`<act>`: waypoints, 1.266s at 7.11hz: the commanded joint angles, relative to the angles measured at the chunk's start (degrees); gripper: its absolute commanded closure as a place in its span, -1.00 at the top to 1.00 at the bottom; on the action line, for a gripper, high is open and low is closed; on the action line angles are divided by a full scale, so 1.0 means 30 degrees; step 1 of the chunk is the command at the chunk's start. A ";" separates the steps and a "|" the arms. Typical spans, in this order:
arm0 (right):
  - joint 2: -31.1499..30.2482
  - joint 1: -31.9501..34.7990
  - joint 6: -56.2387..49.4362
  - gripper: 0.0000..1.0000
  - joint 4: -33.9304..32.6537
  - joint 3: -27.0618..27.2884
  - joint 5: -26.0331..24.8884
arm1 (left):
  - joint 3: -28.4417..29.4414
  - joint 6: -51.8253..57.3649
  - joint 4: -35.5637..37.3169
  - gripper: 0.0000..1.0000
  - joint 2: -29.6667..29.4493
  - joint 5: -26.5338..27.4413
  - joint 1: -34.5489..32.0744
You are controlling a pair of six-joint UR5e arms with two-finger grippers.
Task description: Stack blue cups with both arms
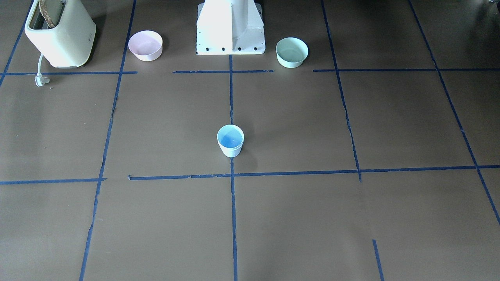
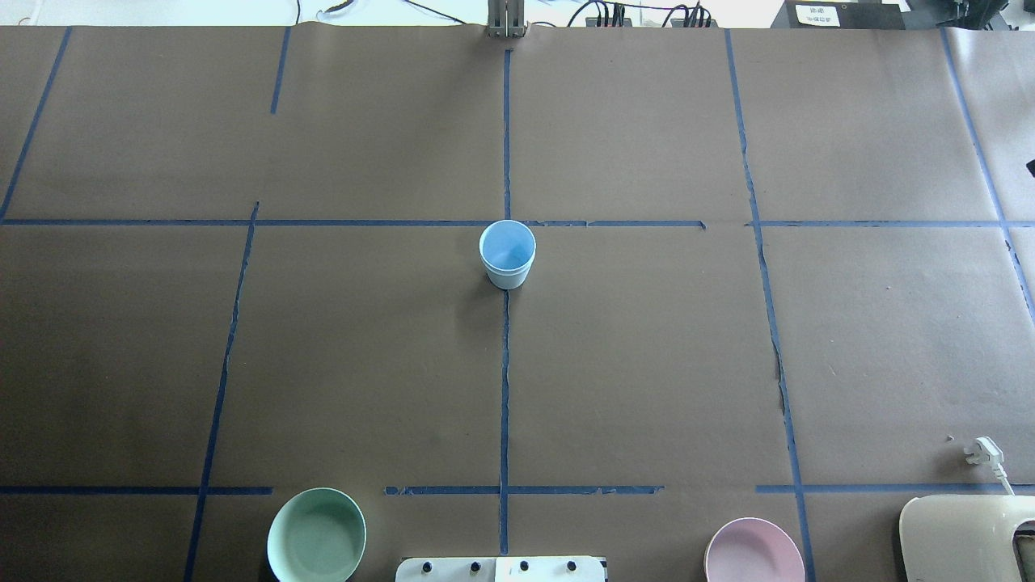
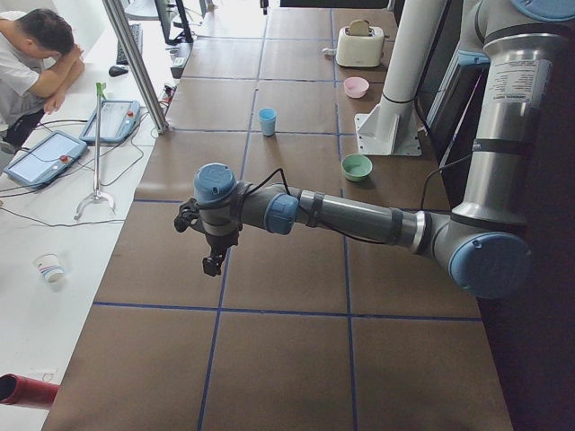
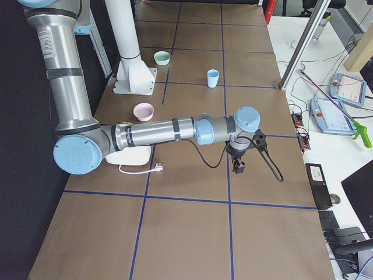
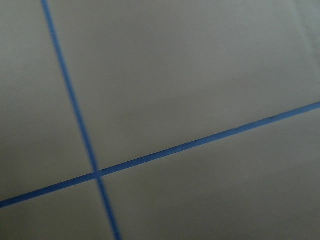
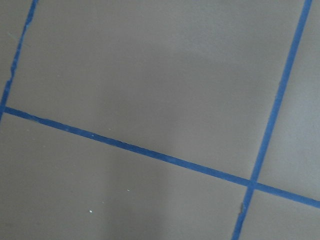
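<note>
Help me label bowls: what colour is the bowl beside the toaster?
The bowl is pale pink; front-facing view shows it best.

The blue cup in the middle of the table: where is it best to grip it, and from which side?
Probably the rim of the blue cup, coming straight down from above, one finger inside and one outside. It stands upright with its mouth open, its wall tapers toward the base, and nothing stands close beside it.

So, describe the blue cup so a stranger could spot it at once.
From the robot's white base, follow the tape line out to the blue cup on it. Unlike the pink bowl and green bowl flanking the base, it is narrower.
</note>
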 commanded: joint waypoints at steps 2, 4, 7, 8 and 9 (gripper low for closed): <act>-0.1301 0.0991 -0.0548 1.00 0.0116 -0.1267 0.0089 | 0.1736 0.0823 0.0336 1.00 -0.0103 -0.0053 -0.0693; -0.1335 0.0992 0.0660 1.00 0.0175 -0.1209 -0.0057 | 0.1734 -0.1005 0.0483 1.00 -0.0158 -0.0053 -0.0664; -0.1013 0.0992 0.0692 1.00 0.0146 -0.0127 -0.0901 | 0.0711 -0.1149 0.2259 1.00 -0.0249 -0.0726 -0.0576; -0.0897 0.0992 0.0692 1.00 0.0001 0.0107 -0.0878 | 0.0738 -0.0009 0.2590 1.00 -0.0191 -0.0727 -0.0605; -0.0925 0.0992 0.0721 1.00 -0.0030 0.0080 -0.0878 | 0.0448 -0.0027 0.2652 1.00 0.0012 -0.0640 -0.0634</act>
